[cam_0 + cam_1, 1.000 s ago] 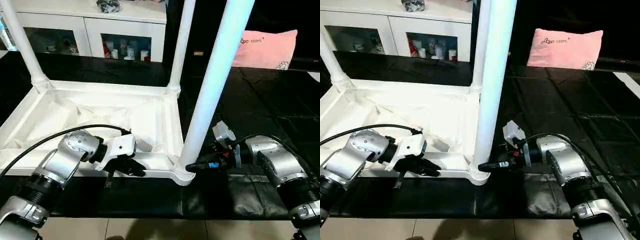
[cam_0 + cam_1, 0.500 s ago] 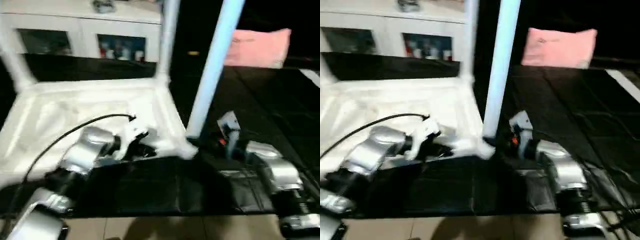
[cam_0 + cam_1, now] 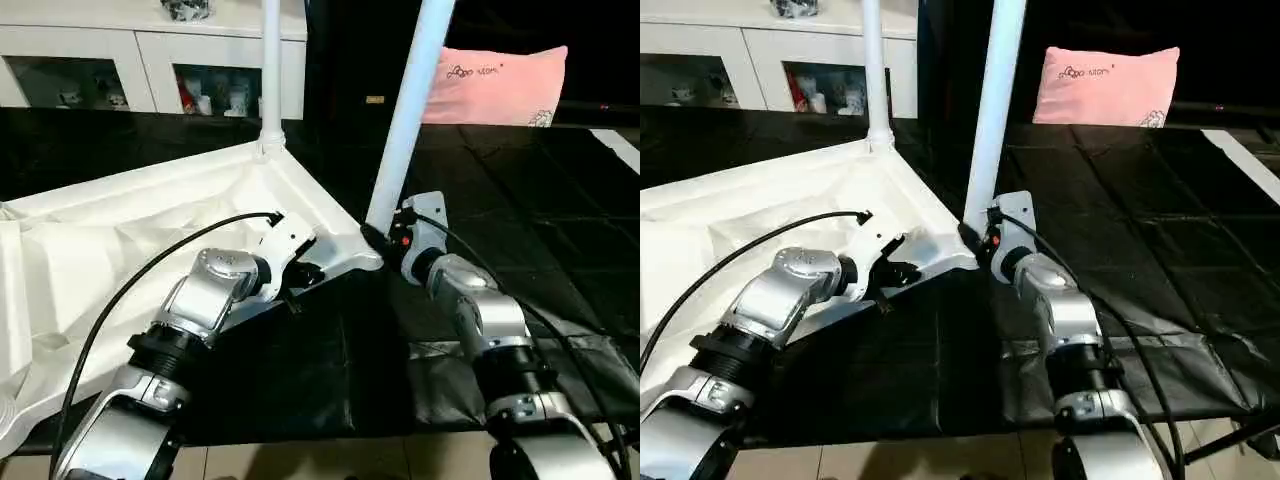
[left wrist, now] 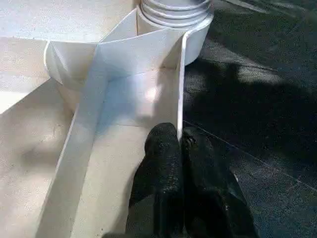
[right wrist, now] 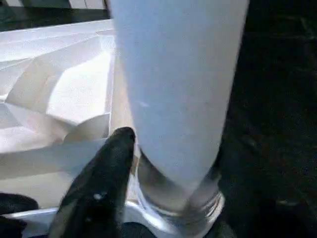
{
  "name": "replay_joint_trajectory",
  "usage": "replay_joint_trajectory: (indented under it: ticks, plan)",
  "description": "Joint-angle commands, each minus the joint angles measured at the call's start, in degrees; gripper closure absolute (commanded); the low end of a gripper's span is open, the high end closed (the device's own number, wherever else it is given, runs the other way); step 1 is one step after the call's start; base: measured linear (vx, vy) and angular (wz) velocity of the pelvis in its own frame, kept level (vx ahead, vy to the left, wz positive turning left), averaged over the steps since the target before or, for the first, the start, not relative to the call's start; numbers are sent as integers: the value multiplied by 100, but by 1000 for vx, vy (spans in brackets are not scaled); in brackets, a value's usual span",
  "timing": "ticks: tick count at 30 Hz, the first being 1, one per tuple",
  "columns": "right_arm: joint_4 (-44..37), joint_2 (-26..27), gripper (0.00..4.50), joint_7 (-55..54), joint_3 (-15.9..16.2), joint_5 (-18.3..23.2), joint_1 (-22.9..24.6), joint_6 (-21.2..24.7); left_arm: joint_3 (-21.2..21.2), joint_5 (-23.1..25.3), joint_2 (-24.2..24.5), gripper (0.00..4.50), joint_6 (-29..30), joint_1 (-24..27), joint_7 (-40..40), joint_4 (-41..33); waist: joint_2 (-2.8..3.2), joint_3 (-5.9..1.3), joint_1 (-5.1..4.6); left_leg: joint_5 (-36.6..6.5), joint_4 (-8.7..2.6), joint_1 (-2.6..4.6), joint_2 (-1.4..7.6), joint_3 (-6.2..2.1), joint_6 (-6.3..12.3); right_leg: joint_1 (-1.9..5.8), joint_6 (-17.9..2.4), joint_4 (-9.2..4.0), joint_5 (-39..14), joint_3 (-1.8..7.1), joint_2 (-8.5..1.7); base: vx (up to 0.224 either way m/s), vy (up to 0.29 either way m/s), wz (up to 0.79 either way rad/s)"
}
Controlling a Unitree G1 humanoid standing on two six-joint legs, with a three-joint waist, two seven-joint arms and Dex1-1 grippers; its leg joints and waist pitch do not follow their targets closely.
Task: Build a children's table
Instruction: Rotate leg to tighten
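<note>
1. Background: a white cabinet point(image 3: 150, 50) with glass doors stands at the far side, and a pink pillow point(image 3: 495, 85) lies to the far right.
2. Surface: a black sheet point(image 3: 520, 200) covers the raised table that carries the work; a strip of pale tiled floor point(image 3: 330, 462) shows at the near edge.
3. Tabletop point(image 3: 120, 250): white plastic, lying upside down on the black sheet with its ribbed underside facing up, turned at an angle so that one corner points toward the right arm.
4. Near leg point(image 3: 410, 100): a white tapered tube standing upright in the round socket at that corner.
5. Far leg point(image 3: 270, 70): a second white tube, upright in the next corner socket, closer to the cabinet.
6. Left gripper point(image 4: 179, 144): its black fingers are pressed together over the thin raised rim of the tabletop, pinching it just short of the near leg's socket.
7. Right gripper point(image 5: 168, 148): one black finger point(image 5: 106, 168) lies against the base of the near leg at the socket collar; whether its fingers are spread or closing on the leg cannot be told.
</note>
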Motion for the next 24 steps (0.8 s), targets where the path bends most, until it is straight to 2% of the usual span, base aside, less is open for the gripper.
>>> replay_joint_trajectory:
  ticks: [1,2,4,5,6,7,9,14,17,19,22,24]
  plan:
    - [-62,213,150,359,495,49,186,213,-18,3,-38,450,-204,-238,49,-118,17,-361,19,-916,-374,-6,130,-22,178,341,-789,-419,-1648,350,-402,0,0,0]
    - [-176,141,137,442,515,67,269,203,-51,34,42,450,-312,-207,-26,-107,42,-348,27,-998,-387,-4,131,-32,145,338,-732,-443,-1789,347,-403,0,0,0]
    - [-313,54,131,551,547,81,366,183,-90,55,133,450,-445,-169,-131,-95,48,-347,33,-1058,-390,1,130,-39,128,335,-674,-455,-1855,347,-404,0,0,0]
    - [-576,-134,120,803,616,111,553,154,-99,23,273,450,-584,-100,-328,-86,82,-350,20,-1094,-392,-9,130,-43,112,346,-680,-450,-1807,349,-399,0,0,0]
    - [-576,-134,109,803,616,111,553,154,-99,23,273,450,-584,-100,-328,-86,73,-345,29,-1112,-395,-6,130,-40,127,351,-656,-471,-1790,344,-388,0,0,0]
    - [-881,-475,100,1226,703,126,793,103,-118,6,466,450,-751,-43,-594,-53,59,-357,9,-1086,-395,-19,134,-48,136,362,-702,-433,-1680,351,-395,0,0,0]
    - [-1005,-642,87,1421,693,147,894,80,-131,-4,561,450,-859,-24,-723,-29,71,-357,29,-1059,-386,-20,137,-40,200,370,-737,-433,-1557,355,-388,0,0,0]
    - [-1171,-1605,50,2426,486,256,1134,-111,-276,-124,1032,450,-1488,47,-1614,61,66,-342,83,-1035,-381,10,158,-29,235,346,-893,-415,-1491,366,-396,0,0,0]
    - [-1194,-1892,22,2782,449,339,1196,-175,-397,-161,1206,450,-1772,97,-2029,38,53,-331,122,-1091,-375,5,146,-18,249,354,-873,-428,-1645,367,-408,0,0,0]
    - [-1362,-2190,6,3263,414,545,1310,-241,-512,-202,1396,450,-2093,175,-2516,-11,44,-328,154,-1116,-377,16,154,-20,264,346,-826,-445,-1764,365,-416,0,0,0]
    - [-1431,-2277,2,3436,410,598,1354,-263,-504,-255,1428,450,-2127,192,-2663,-30,46,-327,182,-1087,-387,28,177,-17,265,325,-917,-416,-1604,368,-408,0,0,0]
    - [-1582,-2405,2,3781,471,751,1430,-280,-529,-372,1495,450,-2163,210,-2967,-82,46,-318,209,-1193,-385,32,172,-18,256,336,-879,-443,-1794,363,-421,0,0,0]
